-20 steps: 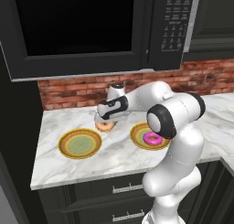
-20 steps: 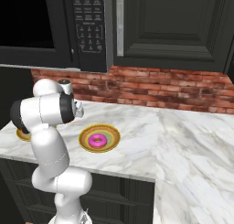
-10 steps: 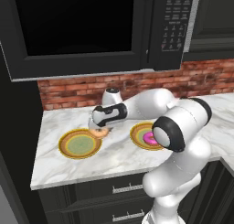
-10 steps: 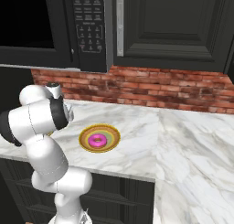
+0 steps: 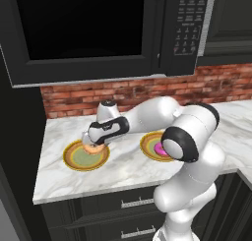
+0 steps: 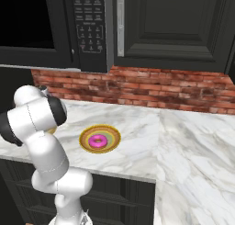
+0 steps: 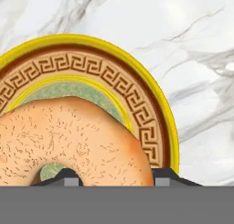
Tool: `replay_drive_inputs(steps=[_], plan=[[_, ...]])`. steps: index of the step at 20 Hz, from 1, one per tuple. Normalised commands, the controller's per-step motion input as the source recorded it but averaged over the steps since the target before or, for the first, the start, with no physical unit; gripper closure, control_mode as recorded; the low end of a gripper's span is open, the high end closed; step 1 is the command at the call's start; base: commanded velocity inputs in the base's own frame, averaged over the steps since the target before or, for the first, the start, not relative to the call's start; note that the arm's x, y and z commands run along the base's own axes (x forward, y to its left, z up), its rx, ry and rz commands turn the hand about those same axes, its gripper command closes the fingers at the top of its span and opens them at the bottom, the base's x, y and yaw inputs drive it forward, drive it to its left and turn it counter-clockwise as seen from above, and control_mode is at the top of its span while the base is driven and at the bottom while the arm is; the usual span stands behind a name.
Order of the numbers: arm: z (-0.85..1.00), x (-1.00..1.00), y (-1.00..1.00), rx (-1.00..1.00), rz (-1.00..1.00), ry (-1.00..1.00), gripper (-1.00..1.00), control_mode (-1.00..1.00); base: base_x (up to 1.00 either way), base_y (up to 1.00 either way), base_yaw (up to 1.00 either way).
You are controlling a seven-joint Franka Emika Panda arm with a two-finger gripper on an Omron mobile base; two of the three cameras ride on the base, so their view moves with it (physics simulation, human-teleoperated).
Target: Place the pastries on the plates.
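While the white arm reaches low to its left across the marble tabletop (image 5: 123, 171), the pincer (image 5: 91, 147) hangs over the left plate (image 5: 74, 159), pinching the tan glazed donut (image 5: 90, 148) between its dark fingertips (image 7: 68, 176). Seen from the hand camera, that donut (image 7: 73, 136) sits above the plate's dull green centre, with the brown key-pattern ring and the yellow rim (image 7: 151, 88) curving round it and pale veined marble (image 7: 196, 49) beyond; whether the donut touches the plate or is just above it cannot be told. Well to the right on the same tabletop lies the second plate (image 6: 112, 136), and the pink frosted donut (image 6: 97, 141) rests in its middle. From the left base camera this plate (image 5: 147, 145) is half hidden by the arm's elbow, with a sliver of pink donut (image 5: 159, 149) showing. Behind both plates runs a red brick backsplash (image 6: 151, 88), with a black microwave (image 5: 98, 33) above it and dark cabinet doors (image 6: 174, 26) to the right.
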Motion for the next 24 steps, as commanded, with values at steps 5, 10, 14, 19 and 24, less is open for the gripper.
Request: replay_drive_inputs(steps=[5,10,14,19,24], plan=[[0.00,-0.02,0.32,0.00,0.00,0.06,1.00,-1.00,0.00,0.00,0.00],[-0.07,-0.08,0.16,0.00,0.00,0.01,-1.00,-1.00,0.00,0.00,0.00],[0.01,-0.07,0.00,0.00,0.00,0.01,-1.00,-1.00,0.00,0.00,0.00],[0.11,-0.43,0.00,0.08,0.01,0.04,-1.00,-1.00,0.00,0.00,0.00],[0.33,-0.78,0.00,0.06,0.00,0.00,-1.00,-1.00,0.00,0.00,0.00]])
